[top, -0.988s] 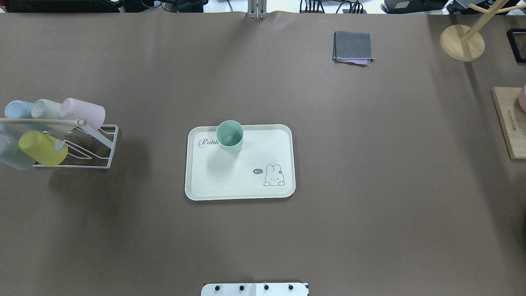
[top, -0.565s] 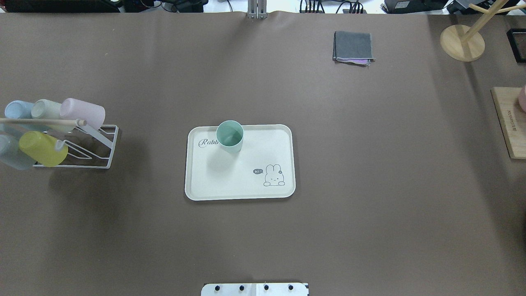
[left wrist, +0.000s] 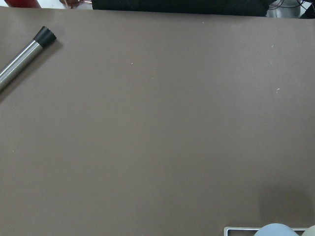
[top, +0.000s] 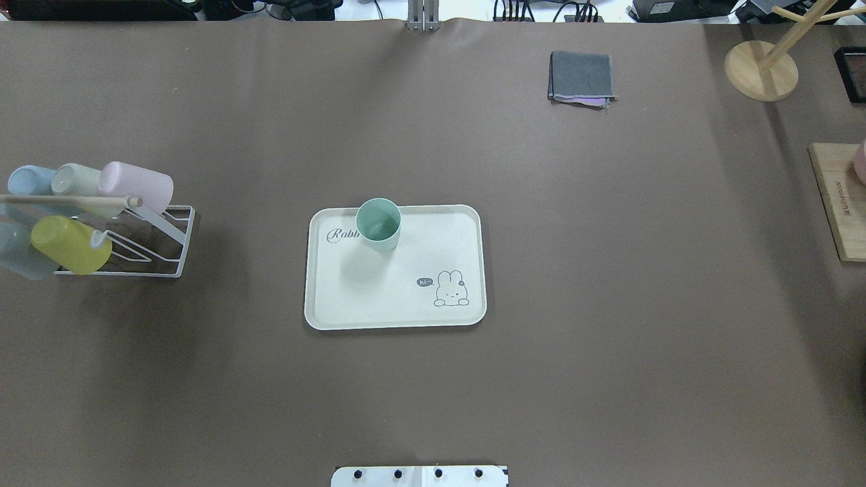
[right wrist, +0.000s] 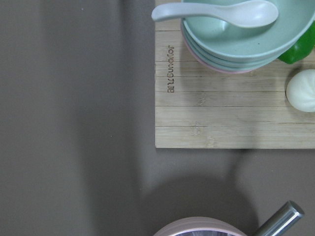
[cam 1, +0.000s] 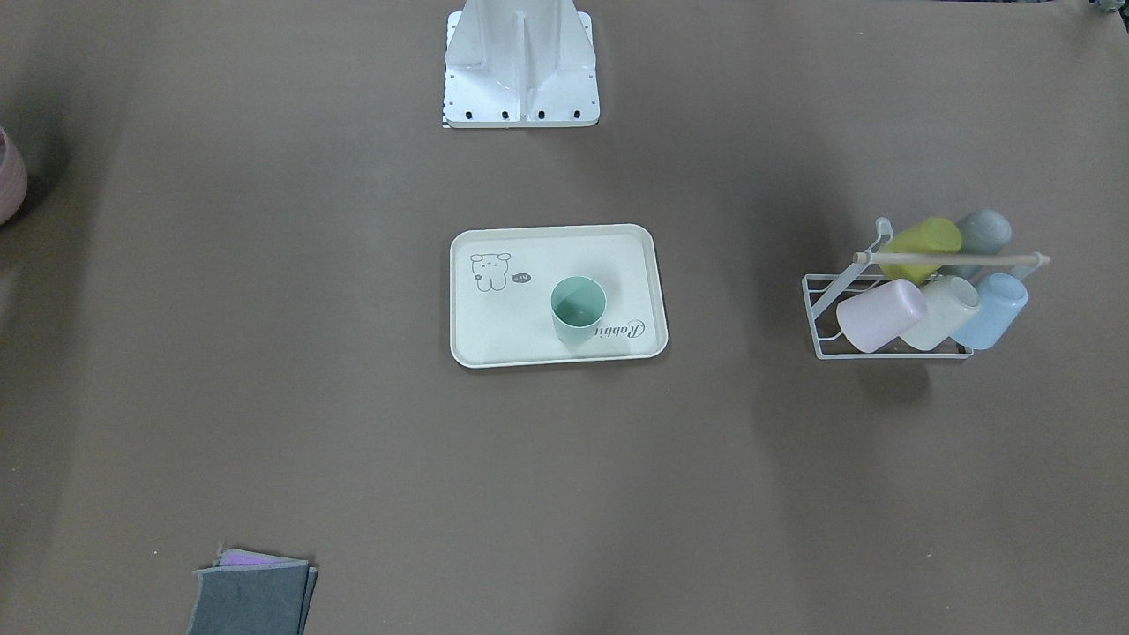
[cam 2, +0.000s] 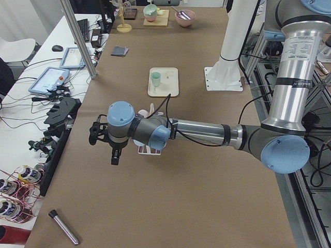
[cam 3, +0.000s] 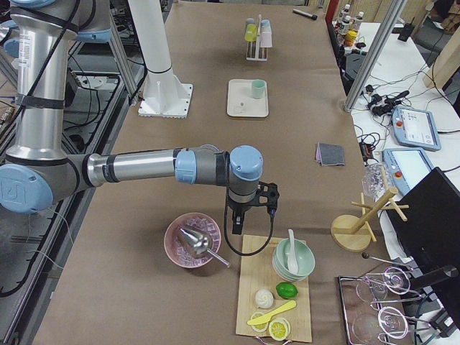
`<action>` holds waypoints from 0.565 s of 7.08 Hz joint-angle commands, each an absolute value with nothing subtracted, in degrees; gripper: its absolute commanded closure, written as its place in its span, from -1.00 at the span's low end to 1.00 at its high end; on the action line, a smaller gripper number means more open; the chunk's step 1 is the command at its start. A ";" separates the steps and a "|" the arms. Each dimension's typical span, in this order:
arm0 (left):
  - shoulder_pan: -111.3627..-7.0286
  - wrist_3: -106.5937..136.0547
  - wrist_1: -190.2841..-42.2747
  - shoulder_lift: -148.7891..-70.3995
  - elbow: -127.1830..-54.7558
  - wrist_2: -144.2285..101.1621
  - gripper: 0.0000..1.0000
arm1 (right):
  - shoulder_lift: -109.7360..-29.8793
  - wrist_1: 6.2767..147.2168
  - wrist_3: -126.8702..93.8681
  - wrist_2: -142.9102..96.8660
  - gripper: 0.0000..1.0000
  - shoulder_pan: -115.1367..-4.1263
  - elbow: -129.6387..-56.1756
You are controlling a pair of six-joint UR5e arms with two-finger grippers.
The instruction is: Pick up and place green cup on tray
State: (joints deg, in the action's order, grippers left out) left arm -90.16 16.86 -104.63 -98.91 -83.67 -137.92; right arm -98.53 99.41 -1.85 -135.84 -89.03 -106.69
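Note:
The green cup (top: 378,226) stands upright on the cream tray (top: 392,297), at its far left part beside the "Rabbit" script. It also shows in the front view (cam 1: 578,309) on the tray (cam 1: 503,339). Neither arm is over the middle of the table. My left gripper (cam 2: 114,159) hangs over bare table near the table's left end, beside the cup rack. My right gripper (cam 3: 237,230) hangs near the table's right end, between a pink bowl and a wooden board. Both show only in the side views, so I cannot tell whether they are open or shut.
A white wire rack (top: 145,247) with several pastel cups stands at the left. A folded grey cloth (top: 582,78) lies at the far right. A wooden board (top: 839,203) with bowls and a wooden stand (top: 761,71) are at the right end. A metal cylinder (left wrist: 19,61) lies near the left end.

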 commanded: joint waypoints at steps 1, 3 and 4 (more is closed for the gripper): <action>-90.26 14.52 -100.38 -100.55 -80.59 -138.51 -0.96 | -98.53 99.40 -1.85 -135.88 -1.00 -89.03 -106.79; -90.26 14.85 -99.93 -100.28 -82.34 -138.86 -0.96 | -98.44 99.40 -1.85 -135.88 -1.00 -89.03 -106.87; -90.26 14.85 -99.84 -99.94 -83.83 -139.56 -0.96 | -98.52 99.40 -1.85 -135.88 -1.00 -89.03 -107.05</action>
